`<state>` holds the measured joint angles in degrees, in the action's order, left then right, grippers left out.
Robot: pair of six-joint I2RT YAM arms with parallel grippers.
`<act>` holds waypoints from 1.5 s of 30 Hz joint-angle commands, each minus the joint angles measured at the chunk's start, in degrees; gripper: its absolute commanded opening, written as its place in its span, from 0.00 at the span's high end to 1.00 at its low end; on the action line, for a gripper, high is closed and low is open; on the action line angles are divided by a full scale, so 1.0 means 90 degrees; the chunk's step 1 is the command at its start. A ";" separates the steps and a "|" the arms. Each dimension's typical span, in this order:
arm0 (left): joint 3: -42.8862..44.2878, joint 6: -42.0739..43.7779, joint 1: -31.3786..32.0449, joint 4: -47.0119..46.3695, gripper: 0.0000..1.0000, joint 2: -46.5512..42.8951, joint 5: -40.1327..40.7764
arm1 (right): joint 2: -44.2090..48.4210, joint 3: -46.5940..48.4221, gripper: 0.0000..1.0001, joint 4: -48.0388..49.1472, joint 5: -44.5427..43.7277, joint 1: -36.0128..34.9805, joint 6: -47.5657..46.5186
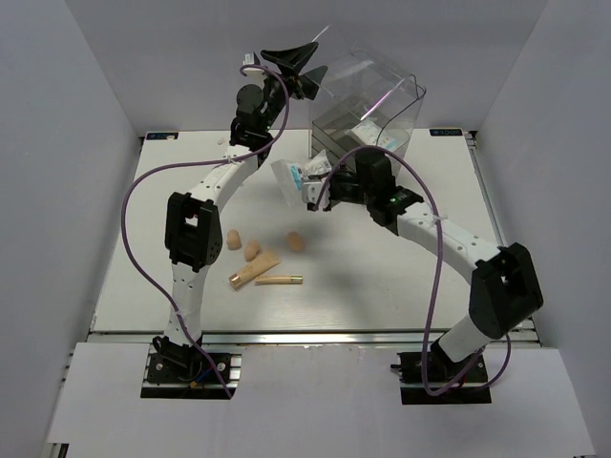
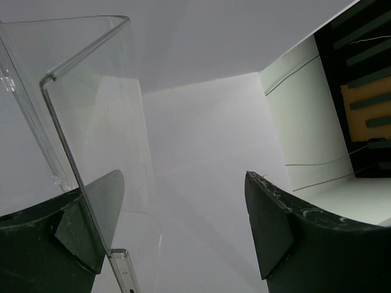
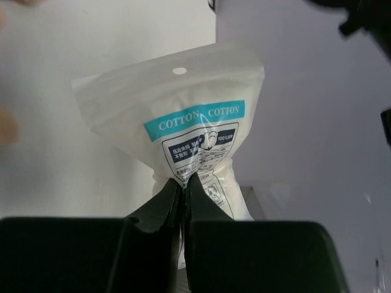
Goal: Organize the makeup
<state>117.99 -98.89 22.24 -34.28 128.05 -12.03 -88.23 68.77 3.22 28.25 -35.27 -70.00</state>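
Observation:
My right gripper (image 3: 183,180) is shut on the middle of a white packet (image 3: 189,116) with a teal "COTTON" band. Seen from above, that packet (image 1: 291,176) hangs over the table just left of the clear drawer box (image 1: 377,114), held by the right gripper (image 1: 310,194). Three peach sponges (image 1: 252,249) lie left of centre. In front of them are the beige tube (image 1: 256,271) and the thin gold stick (image 1: 280,280). Another white packet (image 1: 368,132) shows inside the box. My left gripper (image 1: 304,65) is open and raised at the box's lifted clear lid (image 2: 91,122), whose edge lies against its left finger (image 2: 91,220).
The tall clear box stands at the back centre-right of the white table (image 1: 382,277). Grey walls (image 1: 76,143) close in the left, right and back. Purple cables loop beside both arms. A dark slatted area (image 2: 366,91) shows at the right of the left wrist view.

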 commanded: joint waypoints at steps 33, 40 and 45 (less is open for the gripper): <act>-0.0015 -0.0106 -0.0117 -0.0527 0.10 -0.0312 0.0214 | -0.2221 0.2115 0.20 0.1961 -0.4861 0.0374 -0.0153; 0.0024 -0.0125 -0.0108 -0.0517 0.10 -0.0282 0.0214 | -0.0660 0.0983 0.33 0.0320 -0.1474 0.0539 -0.0239; -0.0083 -0.0125 -0.0108 -0.0527 0.10 -0.0341 0.0194 | 0.0018 0.0463 0.72 -0.1313 0.0815 0.0774 -0.1216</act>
<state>117.47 -99.92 22.20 -35.16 128.05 -11.64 -89.65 73.65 2.37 20.18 -29.21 -76.42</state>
